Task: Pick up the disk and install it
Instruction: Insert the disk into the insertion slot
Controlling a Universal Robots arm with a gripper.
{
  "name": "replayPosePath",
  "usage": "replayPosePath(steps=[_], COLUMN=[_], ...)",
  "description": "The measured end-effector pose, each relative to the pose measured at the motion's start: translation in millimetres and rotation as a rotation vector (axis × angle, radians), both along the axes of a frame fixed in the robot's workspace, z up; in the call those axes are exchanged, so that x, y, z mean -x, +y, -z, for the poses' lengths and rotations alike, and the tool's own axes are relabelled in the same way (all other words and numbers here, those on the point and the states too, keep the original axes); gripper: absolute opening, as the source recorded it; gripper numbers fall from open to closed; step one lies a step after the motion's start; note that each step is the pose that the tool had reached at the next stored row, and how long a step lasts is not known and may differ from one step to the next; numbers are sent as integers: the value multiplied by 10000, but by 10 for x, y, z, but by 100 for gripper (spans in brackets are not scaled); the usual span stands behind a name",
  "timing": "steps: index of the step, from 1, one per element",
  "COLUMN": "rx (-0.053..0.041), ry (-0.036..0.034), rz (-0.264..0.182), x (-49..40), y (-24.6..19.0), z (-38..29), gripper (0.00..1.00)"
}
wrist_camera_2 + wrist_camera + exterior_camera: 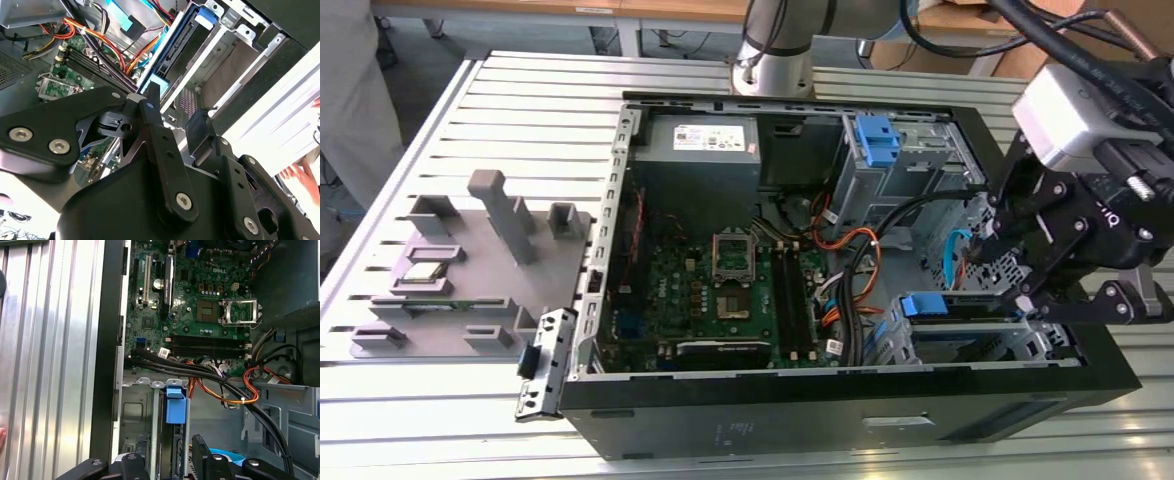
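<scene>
The disk [958, 308] sits on edge in the lower drive cage of the open computer case [761, 395], at the exterior view's right, its blue carrier tab facing the motherboard. My gripper [1023, 296] hangs just above and beside it, fingers apart with nothing between them. In the second wrist view the two black fingers [151, 102] straddle empty space in front of the disk [175, 50], whose blue carrier end lies just beyond the fingertips. In the first wrist view the disk's blue tab [176, 406] stands in the cage slot, past my gripper [167, 456].
A green motherboard [720, 290] fills the case floor, with orange and black cables [854, 250] beside the cage. A grey power supply [707, 140] and a blue bracket [874, 140] sit at the far end. A grey fixture [467, 260] lies left. A hand [300, 175] is nearby.
</scene>
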State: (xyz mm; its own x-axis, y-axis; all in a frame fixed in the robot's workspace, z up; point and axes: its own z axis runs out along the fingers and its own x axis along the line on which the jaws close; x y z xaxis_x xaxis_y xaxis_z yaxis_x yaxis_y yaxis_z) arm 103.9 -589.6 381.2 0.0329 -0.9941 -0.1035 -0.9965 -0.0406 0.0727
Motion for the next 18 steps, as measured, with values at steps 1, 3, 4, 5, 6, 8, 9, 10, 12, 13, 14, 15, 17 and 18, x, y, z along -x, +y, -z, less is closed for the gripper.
replayPosePath(steps=[1, 3, 4, 5, 6, 8, 9, 10, 12, 13, 14, 15, 17, 18], rx=[1, 0, 0, -1, -1, -5, -5, -4, -6, -5, -5, -6, -5, -6], ry=[-28, -112, -162, -220, -279, -355, -355, -356, -356, -356, -356, -356, -356, -356], rz=[-16, -52, -79, -113, -148, -209, -210, -212, -213, -214, -215, -216, -218, -219], x=[3, 5, 5, 5, 6, 5, 5, 5, 5, 5, 6, 6, 6, 6], y=[0, 0, 0, 0, 0, 0, 0, -1, 0, 0, 0, 0, 0, 0], z=[10, 25, 30, 36, 41, 46, 46, 46, 46, 46, 46, 46, 46, 46], gripper=[48, 48, 48, 48, 48, 48, 48, 48, 48, 48, 48, 48, 46, 40])
